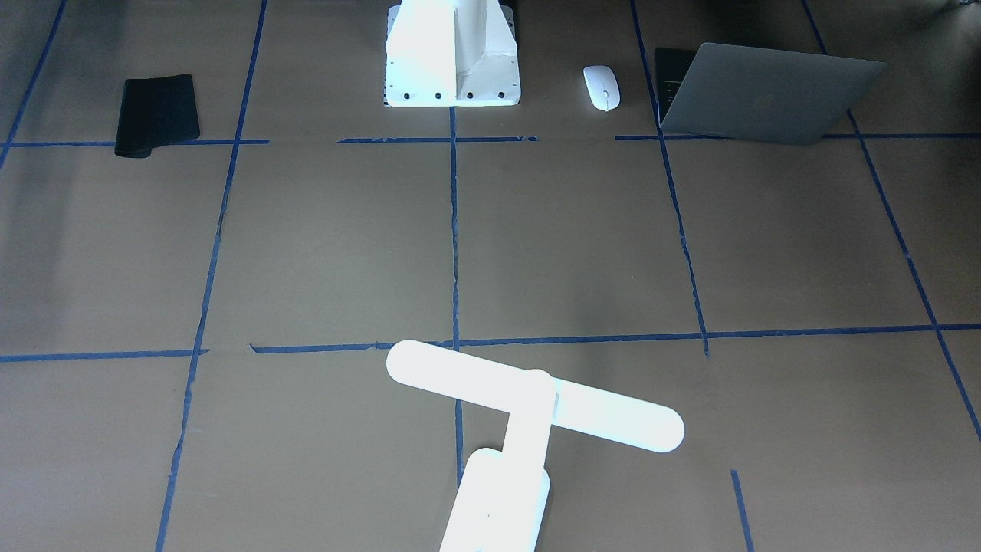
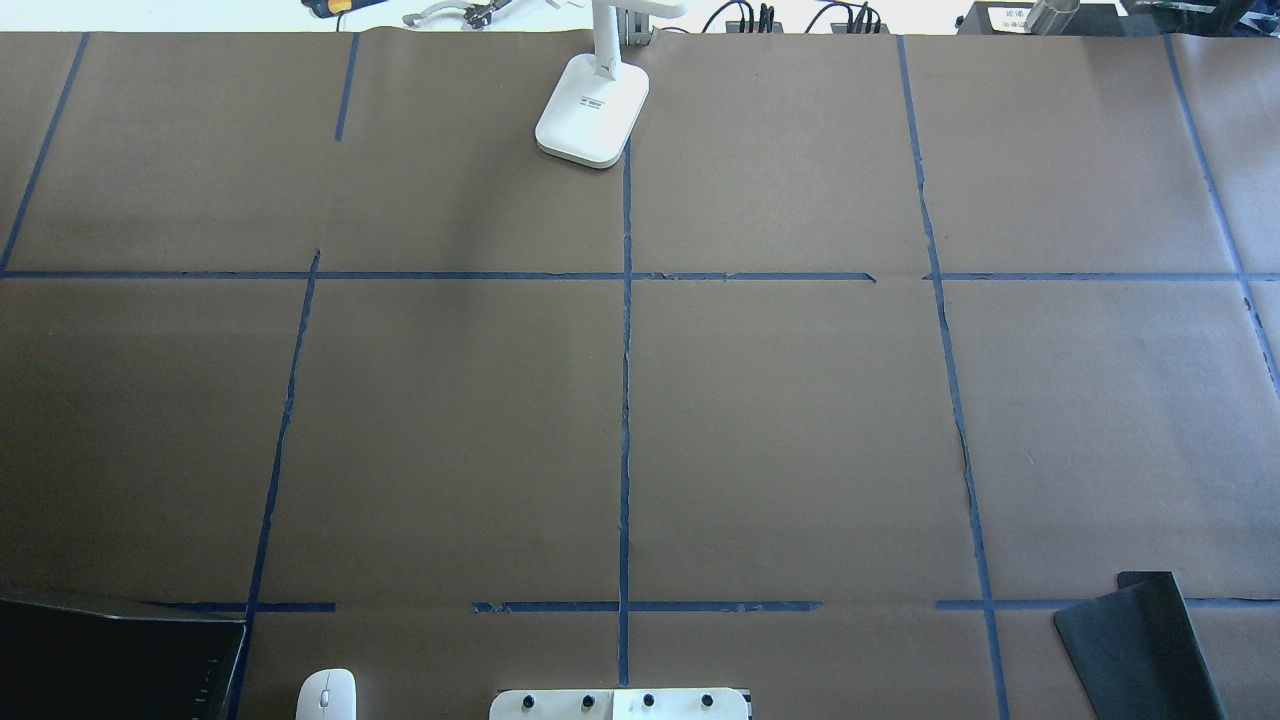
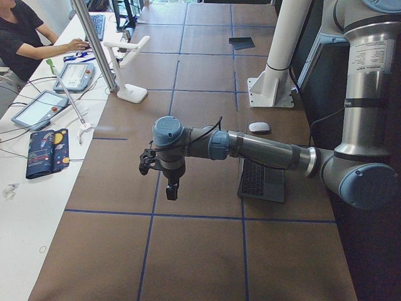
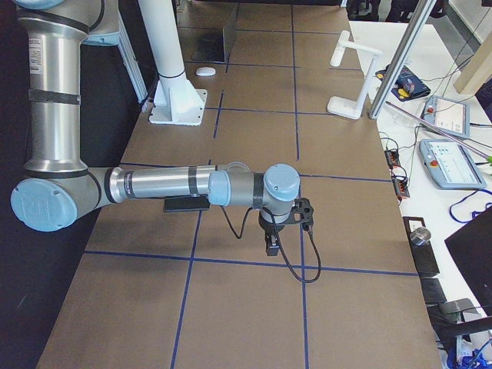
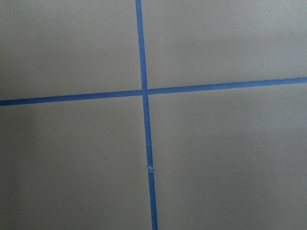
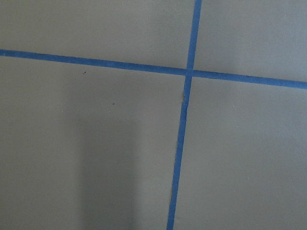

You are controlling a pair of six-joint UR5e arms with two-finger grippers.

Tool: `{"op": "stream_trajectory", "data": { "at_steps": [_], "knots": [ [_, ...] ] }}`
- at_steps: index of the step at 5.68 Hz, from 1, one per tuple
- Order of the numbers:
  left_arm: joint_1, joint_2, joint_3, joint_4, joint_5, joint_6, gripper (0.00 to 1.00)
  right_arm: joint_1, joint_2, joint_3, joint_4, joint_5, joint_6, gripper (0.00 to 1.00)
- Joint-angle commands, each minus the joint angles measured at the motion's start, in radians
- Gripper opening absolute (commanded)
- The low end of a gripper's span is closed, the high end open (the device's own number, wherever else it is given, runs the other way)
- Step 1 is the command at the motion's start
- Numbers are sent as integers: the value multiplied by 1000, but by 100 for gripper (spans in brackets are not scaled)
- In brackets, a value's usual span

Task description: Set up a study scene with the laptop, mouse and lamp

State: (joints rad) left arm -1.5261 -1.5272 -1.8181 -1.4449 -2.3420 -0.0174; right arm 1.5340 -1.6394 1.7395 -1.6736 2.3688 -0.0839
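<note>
Starting out, seemingly: left end effector and right end effector hover, their opening impossible to tell; the laptop, behind the left one, likely needs reaching first.

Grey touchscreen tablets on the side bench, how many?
2, both in the exterior right view: one grey touchscreen tablet by the silver post, the second beside it, nearer the camera. Others may be out of frame.

Left pincer, right pincer: side views only, jaw stance unreadable. Laptop beside left pincer, partly hidden by forearm; overhead edge crops it. Lamp head cut by overhead top edge. Mouse cropped at bottom edge.
</note>
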Motion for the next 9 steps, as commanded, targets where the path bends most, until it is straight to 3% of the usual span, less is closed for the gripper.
{"op": "stream_trajectory", "data": {
  "at_steps": [1,4,6,8,9],
  "knots": [
    [0,13,-26,12,-2,-1,100,0,-4,3,0,36,6,100],
    [0,18,-29,47,-44,-1,100,0,-5,-26,0,59,1,100],
    [21,137,-183,50,-54,-45,100,0,-5,-17,24,66,-5,100],
    [107,232,-353,49,-56,-350,100,0,-60,-20,147,70,-4,100],
    [122,260,-386,50,-60,-506,100,0,-83,-20,193,72,3,100]
  ]
}}
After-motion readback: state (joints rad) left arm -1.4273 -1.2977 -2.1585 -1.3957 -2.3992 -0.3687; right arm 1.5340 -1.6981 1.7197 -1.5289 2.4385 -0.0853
